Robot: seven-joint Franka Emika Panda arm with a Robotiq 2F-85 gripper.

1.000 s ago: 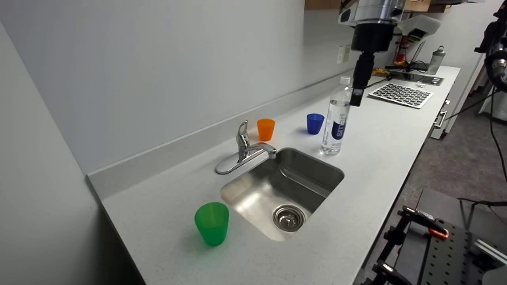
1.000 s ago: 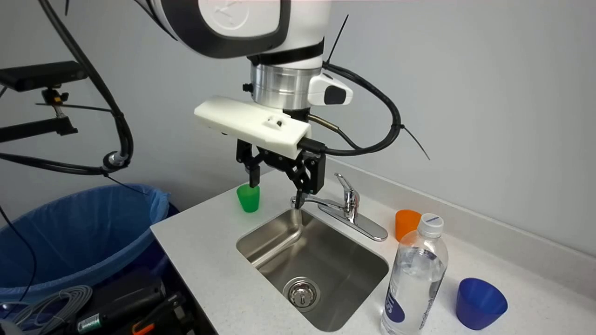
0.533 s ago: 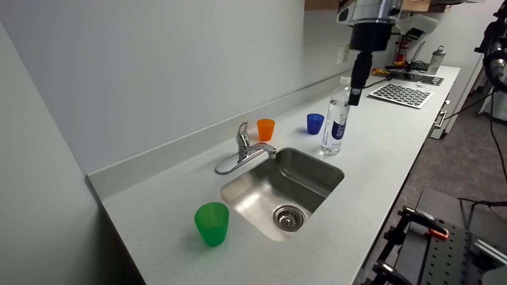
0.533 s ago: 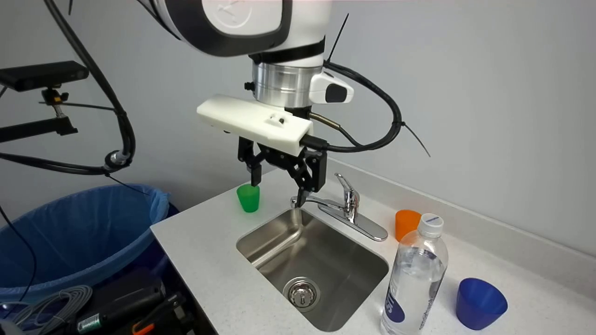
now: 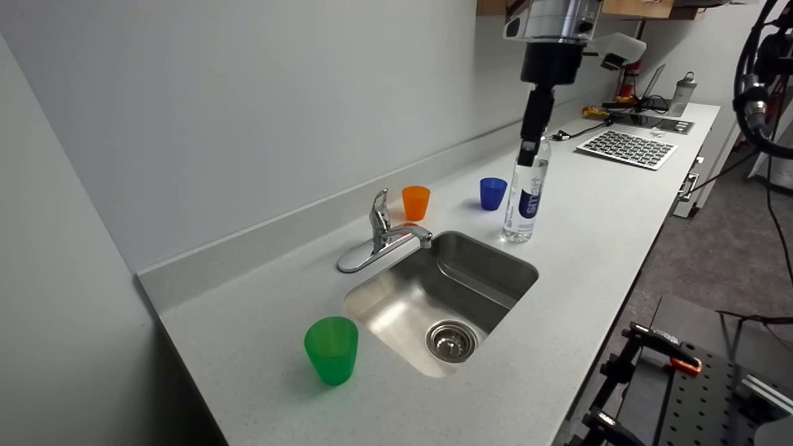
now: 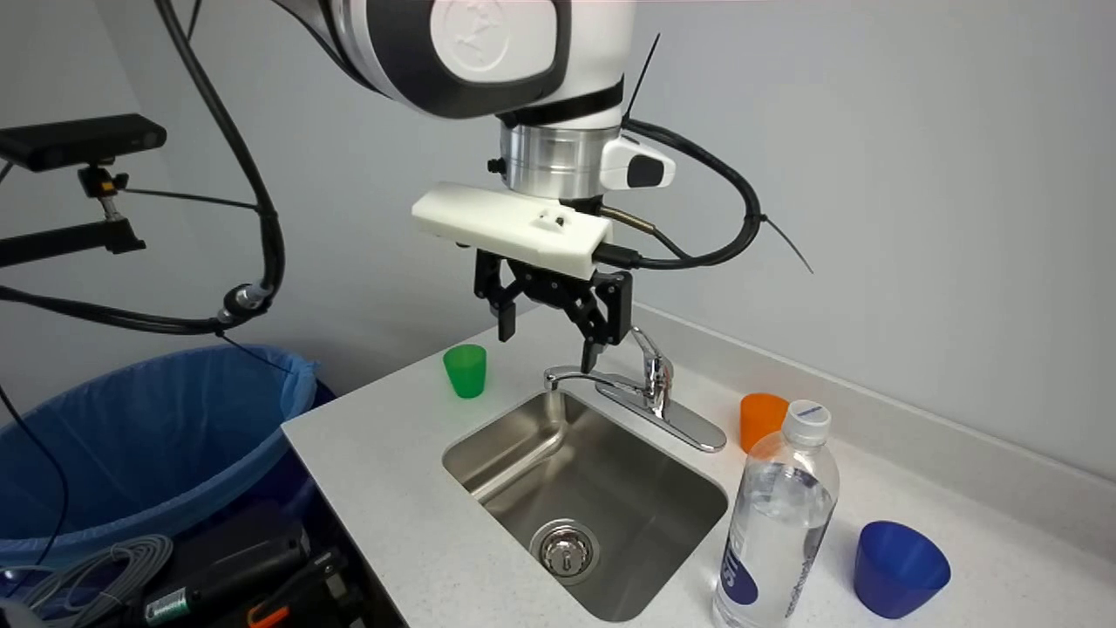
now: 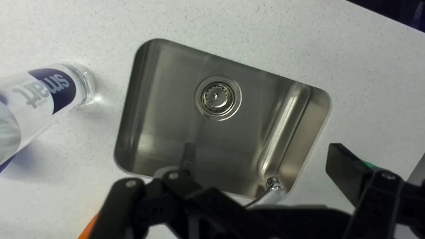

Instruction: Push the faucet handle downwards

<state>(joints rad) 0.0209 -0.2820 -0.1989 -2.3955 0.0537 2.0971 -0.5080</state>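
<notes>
The faucet handle [image 5: 380, 207], a short chrome lever, points upward from the silver faucet's body. It shows in both exterior views, partly beside the gripper's finger link here [image 6: 648, 347]. In the wrist view it is hidden behind the gripper. The curved chrome spout [image 6: 577, 373] reaches over the sink, and its tip shows in the wrist view [image 7: 273, 186]. My gripper [image 6: 547, 351] is open and empty, fingers pointing down. It hangs above the spout and sink, apart from the handle. It also shows side-on in front of the bottle [image 5: 527, 153] and in the wrist view [image 7: 262, 154].
The steel sink [image 6: 488, 471] is set in the white counter. An orange cup [image 5: 416, 202], a blue cup [image 5: 493, 194] and a tall water bottle [image 5: 524, 207] stand on one side of the faucet. A green cup [image 5: 332, 350] stands on the other. The wall [image 5: 279, 124] rises behind the faucet.
My gripper has moved toward the wall and faucet, mostly in the last half second. It stays open. The faucet handle, cups and bottle have not moved.
</notes>
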